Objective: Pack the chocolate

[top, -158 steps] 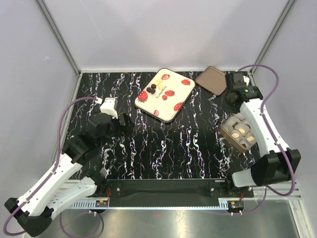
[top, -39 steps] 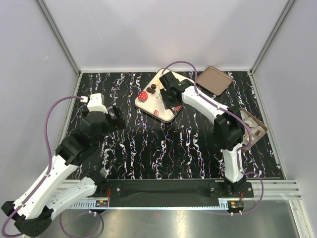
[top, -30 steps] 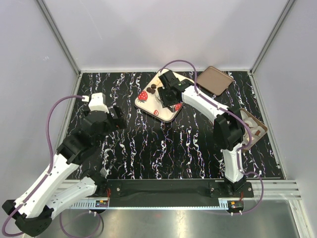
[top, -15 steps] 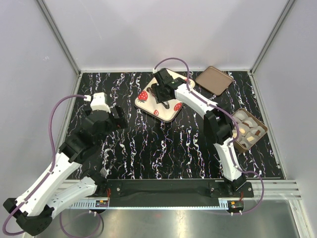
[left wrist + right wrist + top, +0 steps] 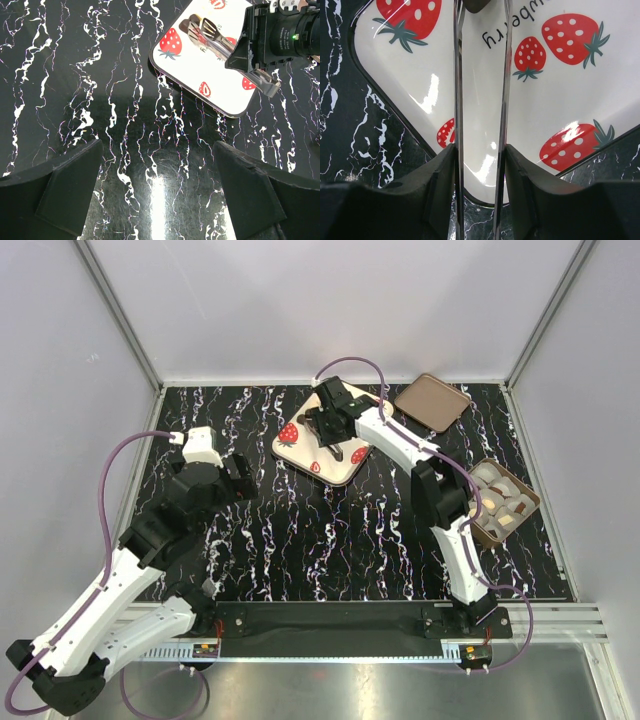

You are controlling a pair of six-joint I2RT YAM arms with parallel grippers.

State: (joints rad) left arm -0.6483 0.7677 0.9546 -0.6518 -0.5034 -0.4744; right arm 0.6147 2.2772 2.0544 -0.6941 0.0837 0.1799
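Small dark chocolate (image 5: pixel 309 419) pieces lie near the far-left corner of the cream strawberry tray (image 5: pixel 352 462). My right gripper (image 5: pixel 328 428) hovers over that tray, shut on metal tongs (image 5: pixel 458 75) whose two blades run forward between its fingers (image 5: pixel 435 175). A dark chocolate (image 5: pixel 476 5) sits between the blade tips at the top edge of the right wrist view. In the left wrist view the tongs (image 5: pixel 207 35) reach among the candies (image 5: pixel 193 23). My left gripper (image 5: pixel 157 185) is open above bare table, left of the tray.
A brown box (image 5: pixel 528 502) holding several cream and brown candies stands at the right edge. The brown rounded-square lid (image 5: pixel 432 400) lies at the back right. The right arm stretches over the table's middle right. Grey walls surround the black marbled table (image 5: pixel 330 540).
The right arm has swung its gripper and tongs down and left across the tray towards the chocolates, uncovering the box at the right. The left arm has hardly moved.
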